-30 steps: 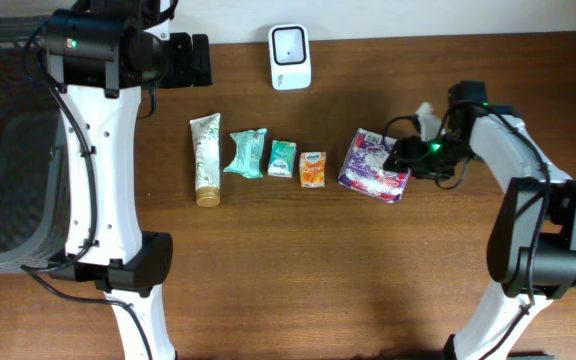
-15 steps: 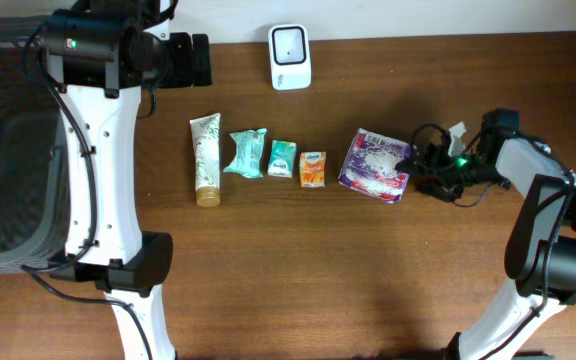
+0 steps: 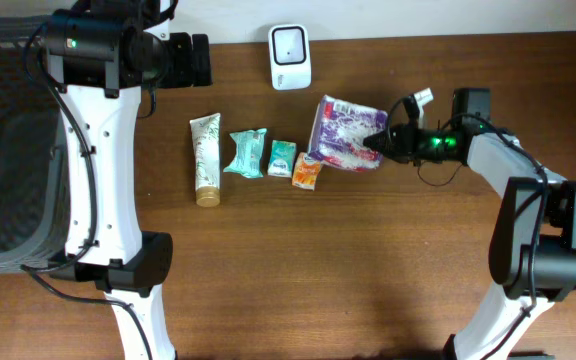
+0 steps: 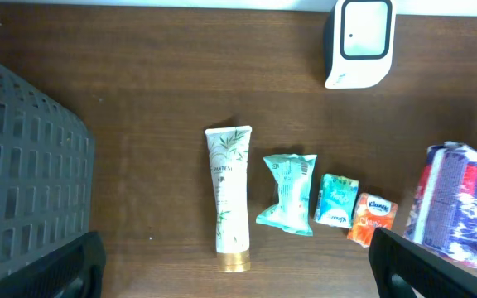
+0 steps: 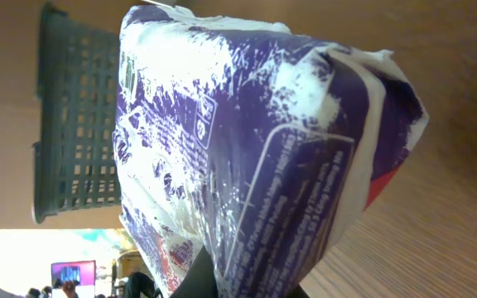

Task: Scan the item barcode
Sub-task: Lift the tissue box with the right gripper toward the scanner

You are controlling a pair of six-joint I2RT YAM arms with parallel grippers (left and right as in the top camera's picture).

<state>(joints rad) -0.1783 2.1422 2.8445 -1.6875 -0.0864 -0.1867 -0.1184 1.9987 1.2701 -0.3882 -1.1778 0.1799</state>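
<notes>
One brand reads clearly — Kleenex on the orange pack (image 4: 371, 219). Print on the purple pack (image 3: 346, 134) is too smeared to read, I think. Right claw (image 3: 378, 143) is clamped tight on it, near the scanner (image 3: 290, 57), just beside the orange pack. Left claw (image 3: 193, 58) — spread wide, holding nothing.

Light over the table (image 3: 368, 270) was even, shadows faint. The overhead view was sharp; the packet (image 5: 247, 149) filling the right wrist view was slightly blurred.
</notes>
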